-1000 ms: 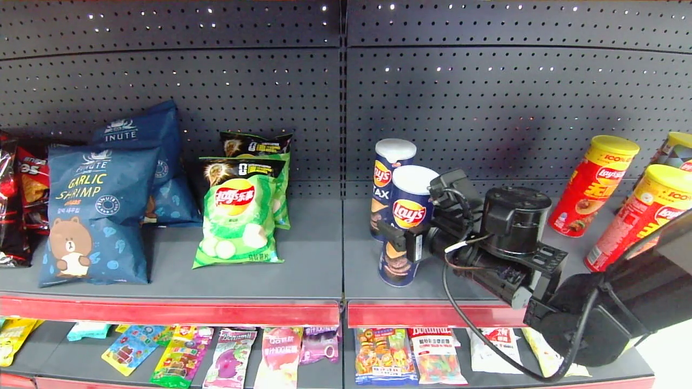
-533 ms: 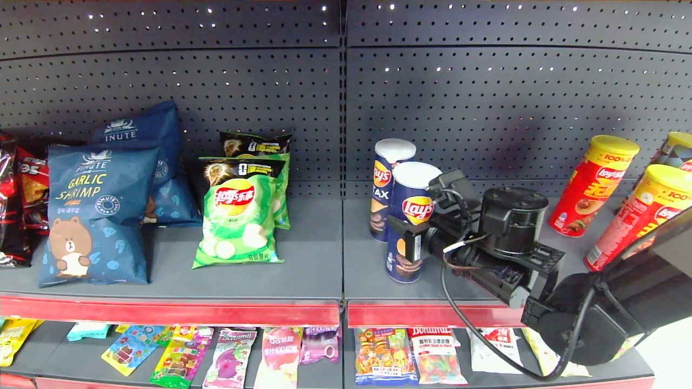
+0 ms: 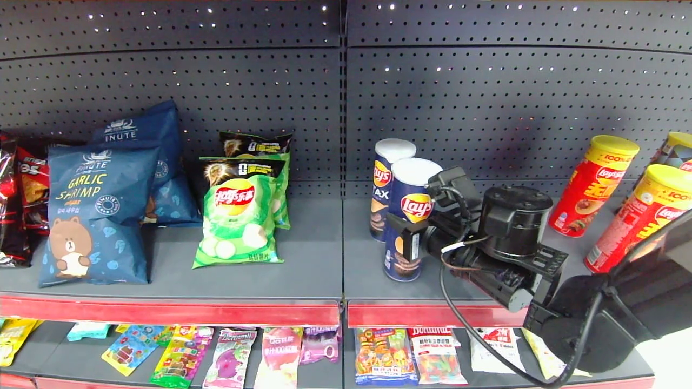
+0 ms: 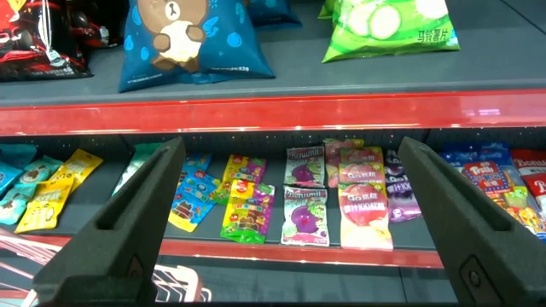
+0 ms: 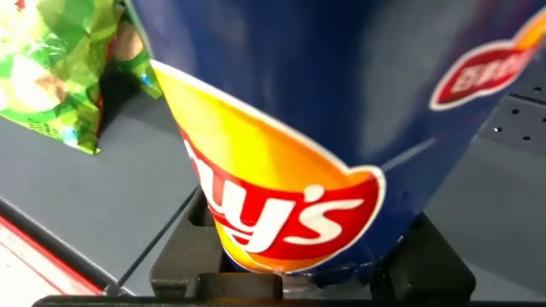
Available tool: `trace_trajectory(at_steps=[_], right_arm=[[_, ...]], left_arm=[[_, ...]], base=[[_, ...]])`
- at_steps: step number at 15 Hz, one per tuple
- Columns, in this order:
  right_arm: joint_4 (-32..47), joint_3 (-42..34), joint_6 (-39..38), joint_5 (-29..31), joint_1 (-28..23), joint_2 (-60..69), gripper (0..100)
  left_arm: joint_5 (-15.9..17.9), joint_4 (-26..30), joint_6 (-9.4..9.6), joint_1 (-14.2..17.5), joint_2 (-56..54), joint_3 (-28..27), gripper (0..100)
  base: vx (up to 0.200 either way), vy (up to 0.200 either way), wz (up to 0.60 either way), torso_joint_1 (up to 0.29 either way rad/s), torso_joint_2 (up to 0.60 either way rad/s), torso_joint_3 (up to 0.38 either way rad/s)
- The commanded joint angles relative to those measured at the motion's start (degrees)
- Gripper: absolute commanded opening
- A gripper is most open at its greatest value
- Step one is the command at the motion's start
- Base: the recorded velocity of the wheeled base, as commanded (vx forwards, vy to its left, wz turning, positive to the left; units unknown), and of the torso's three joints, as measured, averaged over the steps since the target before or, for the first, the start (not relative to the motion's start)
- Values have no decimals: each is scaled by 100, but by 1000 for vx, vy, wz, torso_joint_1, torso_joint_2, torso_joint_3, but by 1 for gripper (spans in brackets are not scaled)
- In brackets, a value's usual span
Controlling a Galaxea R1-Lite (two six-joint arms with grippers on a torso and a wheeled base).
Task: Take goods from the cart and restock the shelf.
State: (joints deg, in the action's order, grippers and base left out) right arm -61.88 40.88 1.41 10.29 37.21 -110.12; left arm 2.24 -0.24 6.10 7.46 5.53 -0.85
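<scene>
Shelf edge [image 3: 173, 312] runs near blue can [image 3: 415, 202] in right hand [image 3: 404, 244].

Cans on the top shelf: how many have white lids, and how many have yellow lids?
White-lid cans: 2, the back blue can and the front blue can.
Yellow-lid cans: 3, the near red can, the middle red can and the edge can.
Total: 5

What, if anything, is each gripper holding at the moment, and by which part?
The right gripper holds the front blue chip can, jaws clamped on its lower body. The left gripper, jaws open, holds nothing.
</scene>
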Motion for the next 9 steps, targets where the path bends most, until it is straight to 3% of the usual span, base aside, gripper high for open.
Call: trace_trajectory(at_steps=[1,9], right_arm=[[-8,-9,-1,8,24,25,0],[-465,-212,-256,404,235,-62,0]], left_arm=[[4,-2,6,1,9,-3,100],[4,-2,-3,1,9,-3,100]], base=[[0,0,0,0,0,0],[0,0,0,0,0,0]])
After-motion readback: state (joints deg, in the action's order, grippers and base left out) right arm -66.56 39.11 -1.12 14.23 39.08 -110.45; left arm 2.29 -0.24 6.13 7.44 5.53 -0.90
